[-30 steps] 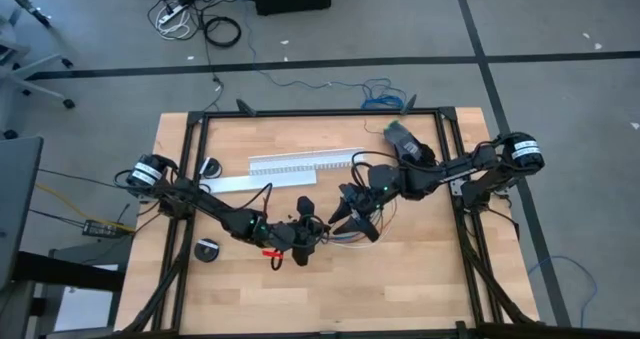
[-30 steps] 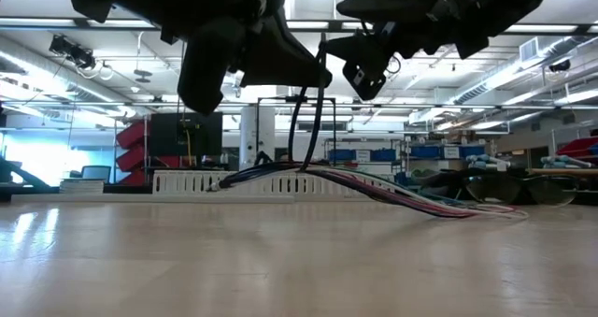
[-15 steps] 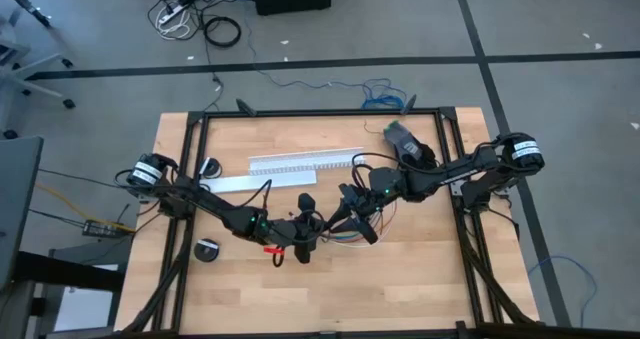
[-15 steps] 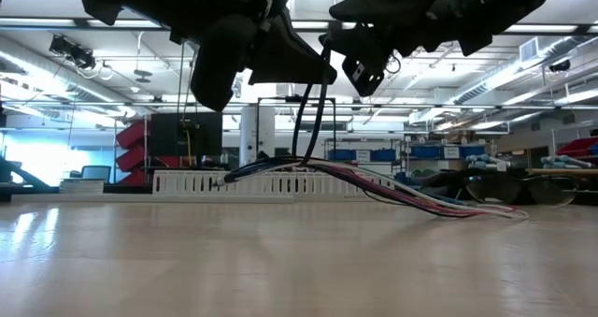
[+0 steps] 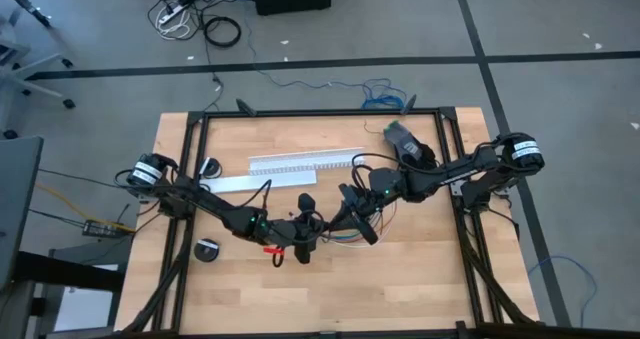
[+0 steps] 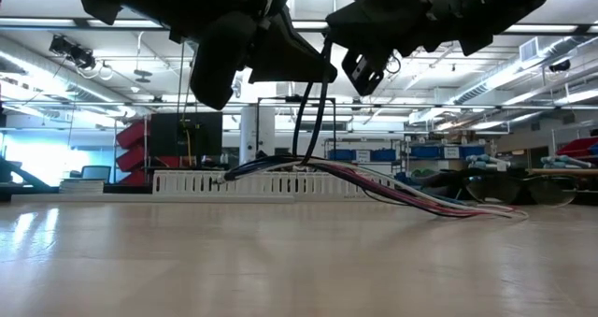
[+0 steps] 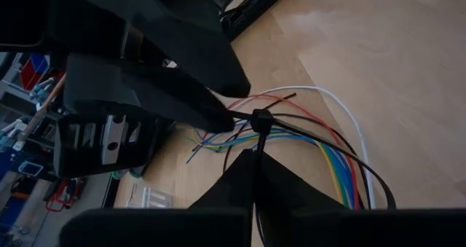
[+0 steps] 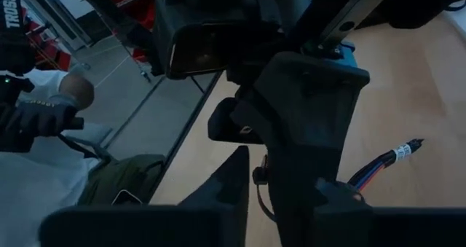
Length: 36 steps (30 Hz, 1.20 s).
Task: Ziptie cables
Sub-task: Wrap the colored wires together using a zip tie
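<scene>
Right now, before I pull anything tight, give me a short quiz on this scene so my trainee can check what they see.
1. True or false: the left end effector and the right end effector both rest on the table.
2. The ziptie is looped around: A) the cables; B) the white slotted channel; C) the table frame.
3. Which end effector is shut on the ziptie's strip?

Key: 1. False, the low view shows both raised above the wood. 2. A. 3. The left one.
</scene>
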### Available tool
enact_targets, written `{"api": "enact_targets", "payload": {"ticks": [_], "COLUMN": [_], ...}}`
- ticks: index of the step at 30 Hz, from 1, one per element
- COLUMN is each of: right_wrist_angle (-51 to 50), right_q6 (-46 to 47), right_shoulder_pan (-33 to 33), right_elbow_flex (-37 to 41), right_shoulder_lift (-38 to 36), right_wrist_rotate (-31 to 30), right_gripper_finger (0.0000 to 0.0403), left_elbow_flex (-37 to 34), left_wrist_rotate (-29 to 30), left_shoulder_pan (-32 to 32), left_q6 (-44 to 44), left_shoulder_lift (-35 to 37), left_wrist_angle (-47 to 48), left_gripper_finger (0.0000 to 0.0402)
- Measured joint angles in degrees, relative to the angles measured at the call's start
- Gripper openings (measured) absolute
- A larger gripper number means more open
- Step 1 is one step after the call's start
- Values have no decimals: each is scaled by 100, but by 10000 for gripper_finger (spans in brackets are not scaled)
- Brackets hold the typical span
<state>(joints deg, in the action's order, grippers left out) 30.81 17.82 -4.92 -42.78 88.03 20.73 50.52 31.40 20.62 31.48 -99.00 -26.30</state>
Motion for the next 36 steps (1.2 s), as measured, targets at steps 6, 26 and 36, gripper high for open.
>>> {"api": "enact_targets", "payload": {"ticks": [6,26,36], "right_wrist_angle": [16,44,94], "right_q6": [-192,-248,-240], "right_shoulder_pan": [-58,124,143], "right_elbow_flex": [0,7,4], "right_shoulder_lift": [2,9,-14], "right_wrist_rotate": [4,-130,-106], "right_gripper_finger": [3,0,0], "left_elbow_flex": [4,13,2], "left_wrist_rotate": [-7,-140,-207], "left_shoulder_pan": [0,0,7], "left_q6": [-2,-66,-67], "left_shoulder_lift": [2,-190,-457], "left_wrist_angle": [-5,151,64], "left_gripper_finger": [0,0,0]}}
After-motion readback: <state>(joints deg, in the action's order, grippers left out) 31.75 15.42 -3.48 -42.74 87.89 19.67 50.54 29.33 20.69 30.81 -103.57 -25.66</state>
